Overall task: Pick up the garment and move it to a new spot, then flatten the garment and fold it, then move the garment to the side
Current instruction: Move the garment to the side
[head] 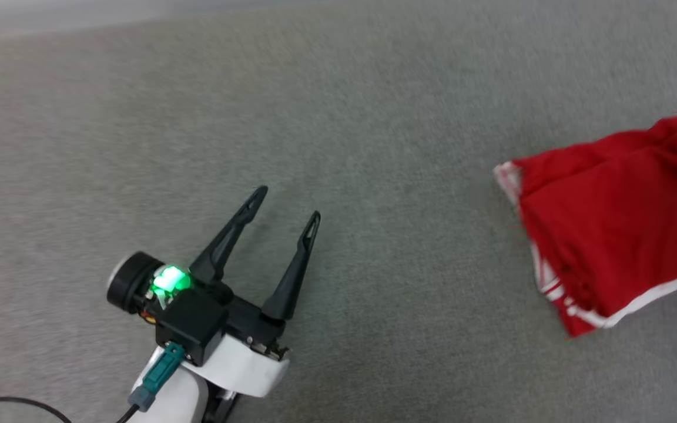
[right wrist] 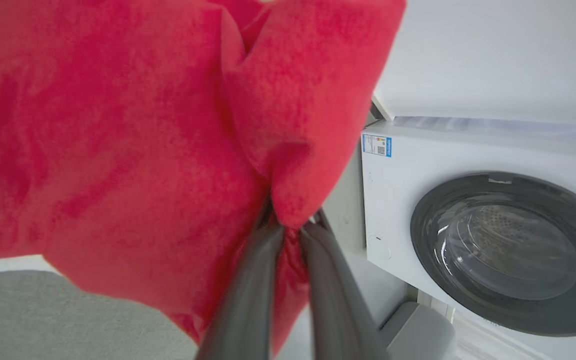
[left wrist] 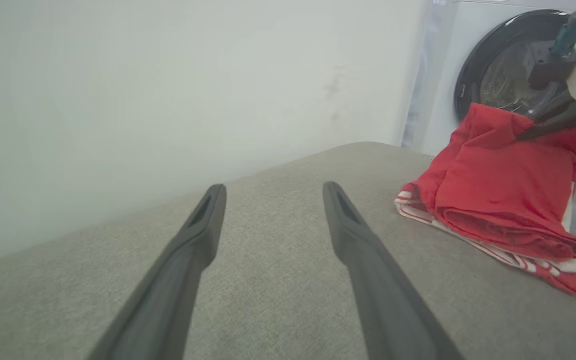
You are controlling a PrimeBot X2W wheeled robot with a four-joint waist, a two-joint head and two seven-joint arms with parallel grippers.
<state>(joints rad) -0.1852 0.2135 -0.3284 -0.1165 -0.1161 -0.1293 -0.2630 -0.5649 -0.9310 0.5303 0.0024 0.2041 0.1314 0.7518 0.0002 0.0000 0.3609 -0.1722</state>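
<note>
Cloth handling, read from left to right. Left gripper (head: 288,202) hovers at the near left over the grey fabric surface (head: 374,147), its 2 fingers spread wide and holding nothing. Garment (head: 609,223) lies well apart from it at the right edge of that surface. It is folded into a layered packet, red body uppermost, with white-and-red striped trim showing along its left and near edges. Right gripper (right wrist: 293,227) has its 2 fingers pressed together on a raised fold of red cloth at the far right of the packet. A washing machine (right wrist: 493,240) stands beyond. Judged from its drape, the jersey is light, limp and not fragile, so 1 pinch will likely raise a sagging bundle rather than a flat sheet. Better holds for flattening would be 2 separate points along the hem or shoulders.
</note>
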